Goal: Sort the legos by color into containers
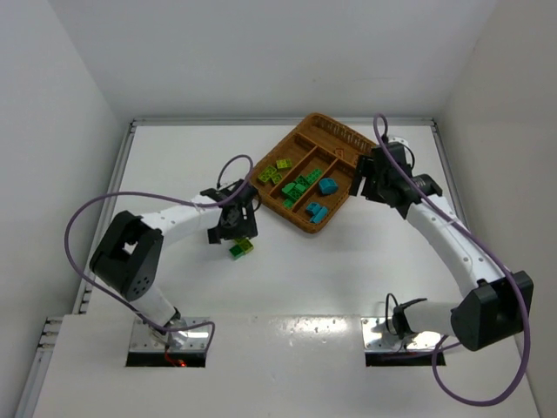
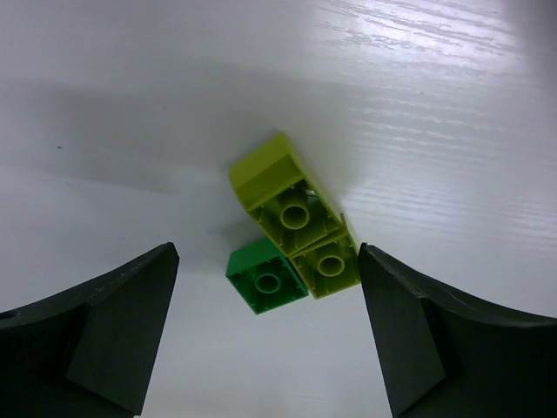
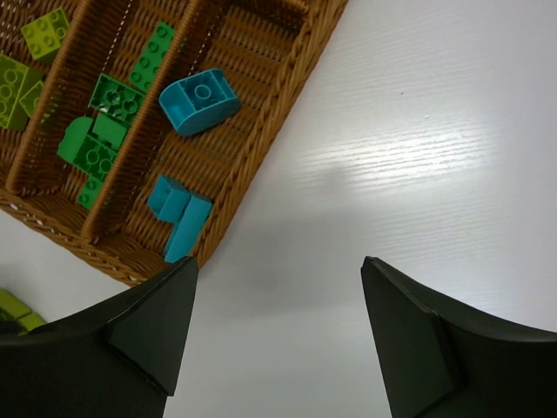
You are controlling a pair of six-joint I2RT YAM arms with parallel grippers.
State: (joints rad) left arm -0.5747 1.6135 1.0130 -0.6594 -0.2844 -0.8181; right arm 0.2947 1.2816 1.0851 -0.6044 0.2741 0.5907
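Two lime-yellow legos [image 2: 291, 209] and a small dark green lego [image 2: 265, 277] lie together on the white table, also in the top view [image 1: 242, 248]. My left gripper [image 2: 270, 335] is open just above and beside them, empty. The wicker tray [image 1: 296, 219] holds lime legos [image 1: 274, 170], green legos [image 1: 299, 188] and cyan legos [image 1: 322, 198] in separate long compartments. My right gripper [image 3: 278, 340] is open and empty over bare table beside the tray's right side [image 3: 261, 131]. The cyan legos [image 3: 198, 102] show in its view. No brown-orange lego is clearly visible.
The tray sits angled at the back centre. White walls enclose the table on the left, back and right. Purple cables loop from both arms.
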